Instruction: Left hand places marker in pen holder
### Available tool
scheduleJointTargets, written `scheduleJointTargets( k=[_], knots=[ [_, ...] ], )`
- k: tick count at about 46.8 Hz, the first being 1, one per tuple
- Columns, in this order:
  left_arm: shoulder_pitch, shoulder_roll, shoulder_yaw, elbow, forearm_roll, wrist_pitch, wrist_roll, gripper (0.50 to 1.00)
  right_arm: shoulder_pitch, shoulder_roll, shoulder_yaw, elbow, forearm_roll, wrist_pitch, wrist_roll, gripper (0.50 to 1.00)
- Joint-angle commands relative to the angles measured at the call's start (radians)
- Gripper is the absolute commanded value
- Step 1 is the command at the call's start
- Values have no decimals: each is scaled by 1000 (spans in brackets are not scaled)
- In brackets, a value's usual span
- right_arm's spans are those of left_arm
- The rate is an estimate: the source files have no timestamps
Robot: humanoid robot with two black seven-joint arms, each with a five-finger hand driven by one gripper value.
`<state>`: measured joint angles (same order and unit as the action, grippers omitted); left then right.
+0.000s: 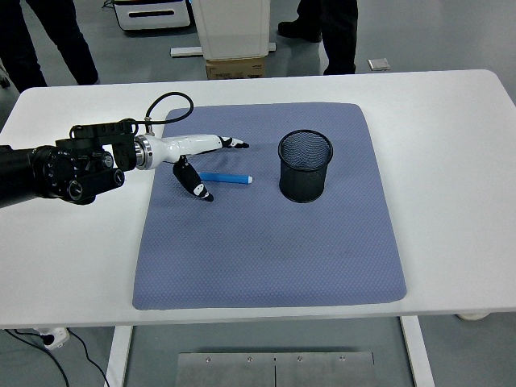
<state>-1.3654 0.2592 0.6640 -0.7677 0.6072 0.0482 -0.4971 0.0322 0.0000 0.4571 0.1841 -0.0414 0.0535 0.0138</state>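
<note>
Approach step: the left hand (203,161), fingers spread and empty, brackets the marker (226,177); next, close and lift toward the pen holder (305,166).

White table (451,161) with rounded corners, seen from above; its near edge runs along the bottom of the view, its far edge below the grey floor. A blue-grey mat (266,250) lies flat on the table, centred slightly left, covering most of the middle and leaving bare white margins on all sides, widest at the right. On the mat: a black mesh holder (305,165), upright, in the far right part; a blue marker (225,177), lying flat, left of the holder and well apart from it, its white tip pointing right.
</note>
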Motion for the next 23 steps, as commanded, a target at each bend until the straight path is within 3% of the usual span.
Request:
scheduleJointTargets(
  k=[1, 6, 10, 23],
  knots=[
    [0, 2, 0, 1, 0, -1, 0, 854, 0, 0, 0, 0, 0, 0, 0, 1000],
    [2, 2, 2, 4, 20, -1, 0, 795, 0, 0, 0, 0, 0, 0, 0, 1000],
    [2, 2, 8, 8, 40, 1, 0, 710, 0, 0, 0, 0, 0, 0, 0, 1000],
    [3, 0, 9, 18, 46, 7, 0, 657, 0, 0, 0, 0, 0, 0, 0, 1000]
  ],
)
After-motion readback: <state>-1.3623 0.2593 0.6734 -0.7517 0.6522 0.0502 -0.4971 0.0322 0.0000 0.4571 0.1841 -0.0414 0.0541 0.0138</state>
